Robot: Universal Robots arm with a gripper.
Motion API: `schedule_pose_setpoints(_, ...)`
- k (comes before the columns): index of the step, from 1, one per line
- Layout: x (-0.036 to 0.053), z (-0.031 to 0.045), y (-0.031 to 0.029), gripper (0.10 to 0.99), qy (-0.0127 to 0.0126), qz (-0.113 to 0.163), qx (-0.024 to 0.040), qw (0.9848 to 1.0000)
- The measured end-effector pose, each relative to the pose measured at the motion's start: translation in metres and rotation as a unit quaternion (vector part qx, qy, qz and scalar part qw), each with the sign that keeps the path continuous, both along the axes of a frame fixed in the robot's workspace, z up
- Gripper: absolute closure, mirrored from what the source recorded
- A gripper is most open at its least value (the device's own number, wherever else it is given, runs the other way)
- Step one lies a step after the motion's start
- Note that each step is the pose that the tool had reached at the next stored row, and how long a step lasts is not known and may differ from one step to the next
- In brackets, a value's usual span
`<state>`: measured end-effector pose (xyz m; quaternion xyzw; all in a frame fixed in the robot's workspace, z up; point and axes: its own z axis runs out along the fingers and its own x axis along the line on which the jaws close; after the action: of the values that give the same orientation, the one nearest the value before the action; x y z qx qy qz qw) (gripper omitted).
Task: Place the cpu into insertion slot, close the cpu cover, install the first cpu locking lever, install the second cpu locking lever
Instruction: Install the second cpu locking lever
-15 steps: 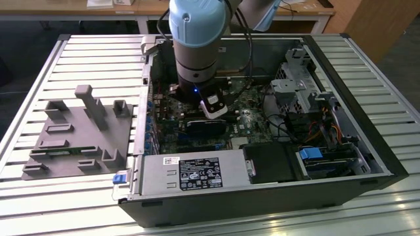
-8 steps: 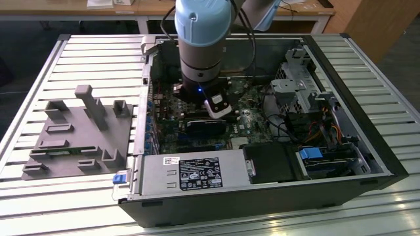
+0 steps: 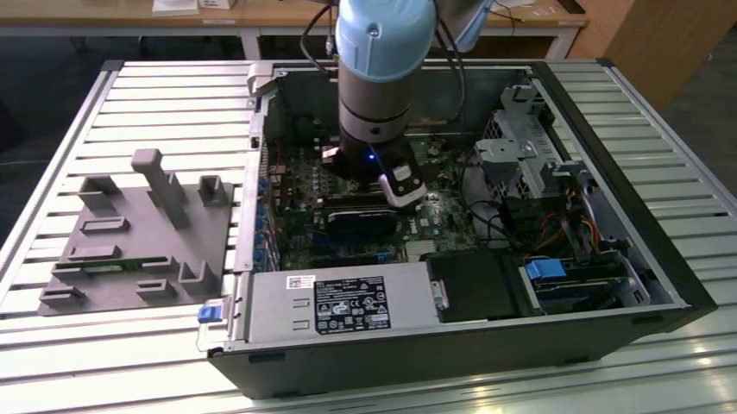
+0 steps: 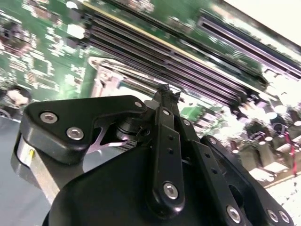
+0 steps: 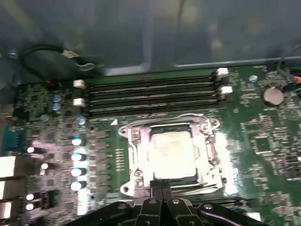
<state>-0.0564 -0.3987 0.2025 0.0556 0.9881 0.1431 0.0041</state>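
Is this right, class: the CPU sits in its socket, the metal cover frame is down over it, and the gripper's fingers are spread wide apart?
Not quite. In the first wrist view the gripper fingertips are together at the cpu cover edge. The cpu does sit inside the frame.

Dim overall; glare on cpu [image 5: 171,153]; soft focus.

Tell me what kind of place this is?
Likely a robotics lab or test bench: an open computer case lies on a slatted metal table, a grey fixture block beside it, the arm's tool over the cpu.
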Motion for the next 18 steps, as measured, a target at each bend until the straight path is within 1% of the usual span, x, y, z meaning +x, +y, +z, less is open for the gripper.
schedule_pose_setpoints(3, 0.0067, 0.0, 0.0, 0.98, 0.0001, -0.001, -0.0001, 1.0)
schedule_pose_setpoints(5, 0.0081, 0.0, 0.0003, 0.98, 0.0, -0.001, -0.0004, 1.0)
schedule_pose_setpoints(8, 0.0085, 0.0, 0.0023, 0.98, 0.0, -0.002, -0.0028, 1.0)
schedule_pose_setpoints(12, 0.0085, 0.0, 0.0078, 0.98, 0.0, -0.003, -0.0089, 1.0)
schedule_pose_setpoints(18, 0.0085, 0.0, 0.0179, 0.98, 0.0, -0.004, -0.0221, 0.9997)
